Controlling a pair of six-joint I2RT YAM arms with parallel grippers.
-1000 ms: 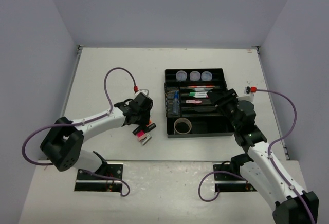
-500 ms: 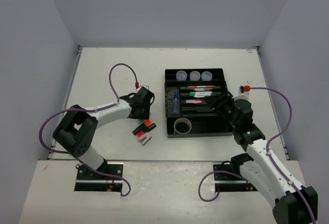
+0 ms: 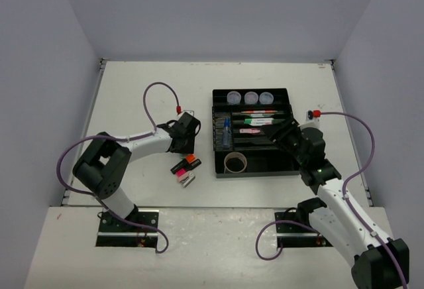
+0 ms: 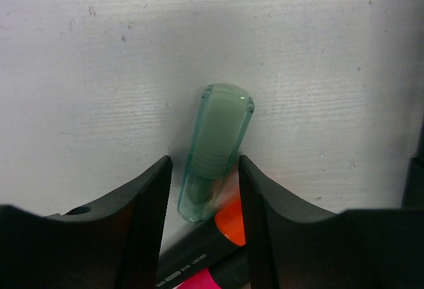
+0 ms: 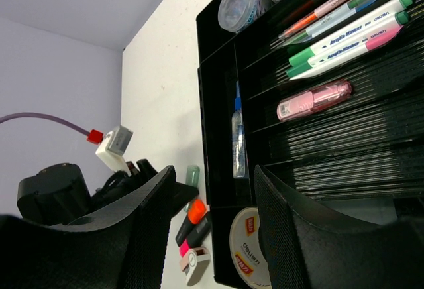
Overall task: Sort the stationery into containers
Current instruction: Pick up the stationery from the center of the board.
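A translucent pale-green highlighter (image 4: 215, 150) lies on the bench (image 4: 99, 70) between the spread left end effector (image 4: 204, 164). The right end effector (image 5: 213, 173) is spread and empty.

A white table (image 3: 152, 90) is enclosed on three sides by plain, pale lavender-grey panels: a back wall (image 3: 218, 10), a left wall (image 3: 33, 103) and a right wall (image 3: 391, 70), all bare and unmarked. A straight seam (image 3: 218, 207) is seen across the near part of the table, with a separate white front board (image 3: 212, 256) below it, and in the left wrist view the tabletop is shown as painted, faintly grained and lightly speckled. The scene is evenly lit, and only soft shadows are cast on the surface.
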